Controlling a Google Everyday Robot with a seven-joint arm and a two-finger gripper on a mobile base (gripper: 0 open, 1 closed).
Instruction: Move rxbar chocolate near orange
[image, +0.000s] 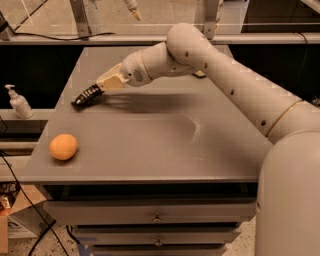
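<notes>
The orange (63, 146) lies near the front left corner of the grey table (165, 150). My gripper (89, 94) reaches out over the table's left side, well behind the orange. It is shut on the rxbar chocolate (84, 97), a black bar with pale marks that sticks out from the fingers, low over the table or touching it. The bar is about a hand's length behind and slightly right of the orange.
A pale yellow sponge (200, 74) peeks out behind my arm at the back of the table. A white pump bottle (19, 102) stands on a ledge left of the table. Drawers (155, 217) sit under the table's front edge.
</notes>
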